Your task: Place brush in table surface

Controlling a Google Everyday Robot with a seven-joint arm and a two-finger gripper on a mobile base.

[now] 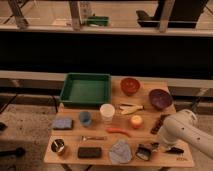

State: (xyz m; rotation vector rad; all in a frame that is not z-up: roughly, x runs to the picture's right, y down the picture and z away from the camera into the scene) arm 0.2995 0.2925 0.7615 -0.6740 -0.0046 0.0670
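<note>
The brush (144, 152), small, squat and black with a pale face, sits at the front right of the tan plank table surface (102, 144). My gripper (155, 147) is just to the right of the brush at table height, right up against it or touching it. The white arm (183, 133) reaches in from the right behind the gripper. Whether the brush is held cannot be told.
A green tray (85, 89) is at the back left. A red bowl (130, 85), purple bowl (160, 98), white cup (106, 112), blue cup (85, 118), orange fruit (135, 121), grey cloth (121, 151), black block (89, 152), metal cup (58, 146) and thin utensil (93, 137) are spread over the table.
</note>
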